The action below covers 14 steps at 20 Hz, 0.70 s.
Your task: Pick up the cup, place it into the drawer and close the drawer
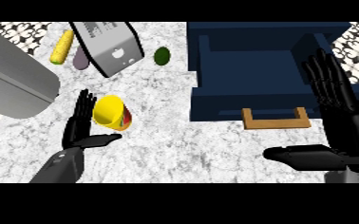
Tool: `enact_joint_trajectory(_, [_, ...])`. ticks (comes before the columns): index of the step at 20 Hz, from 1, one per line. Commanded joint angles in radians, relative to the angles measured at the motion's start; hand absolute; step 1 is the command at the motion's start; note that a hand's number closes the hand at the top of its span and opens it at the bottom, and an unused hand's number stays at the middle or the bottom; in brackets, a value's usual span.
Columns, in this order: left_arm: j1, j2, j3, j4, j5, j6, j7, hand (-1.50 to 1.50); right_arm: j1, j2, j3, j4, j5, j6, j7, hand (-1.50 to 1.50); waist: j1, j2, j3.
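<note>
1. Nearest the camera, the right hand [329, 118] stands at the right edge of the view with straight fingers pointing up and the thumb stretched sideways; it is fully open, holds nothing, and looks to be resting.
2. Its place beside the drawer's wooden handle [276, 119] would suit a later push to close it, I judge.
3. Over on the left, the left hand [80, 123] is also open, fingers straight, thumb spread below, just beside the yellow cup [112, 113] but not curled round it.
4. That cup stands upright on the marble counter [175, 147], its mouth facing up and the left hand beside it, likely a lineup for a grasp.
5. Further back, the dark blue drawer [270, 61] stands pulled open, ready to receive the cup.
6. Picking up has not yet begun.
</note>
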Motion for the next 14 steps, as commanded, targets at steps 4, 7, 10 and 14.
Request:
enact_joint_trajectory(4, [-0.027, -0.039, -0.001, 0.0, 0.008, -0.109, -0.049, -1.5, -0.04, -0.02, -0.025, 0.034, -0.023, 0.017, 0.011, -1.5, -0.001, 0.001, 0.0])
enact_joint_trajectory(7, [-0.018, -0.026, 0.006, -0.014, 0.015, -0.156, -0.082, -1.5, -0.018, -0.026, -0.048, 0.031, -0.042, 0.025, -0.009, -1.5, -0.006, 0.003, -0.001])
enact_joint_trajectory(10, [-0.054, -0.054, 0.002, -0.033, 0.022, -0.182, -0.044, -1.5, -0.05, -0.012, -0.018, 0.059, -0.009, 0.007, 0.012, -1.5, 0.005, 0.001, 0.0])
enact_joint_trajectory(14, [-0.019, -0.029, -0.02, -0.035, 0.011, -0.309, -0.051, 1.5, -0.026, -0.007, -0.019, 0.019, -0.031, 0.01, 0.04, -1.5, -0.001, 0.001, -0.001])
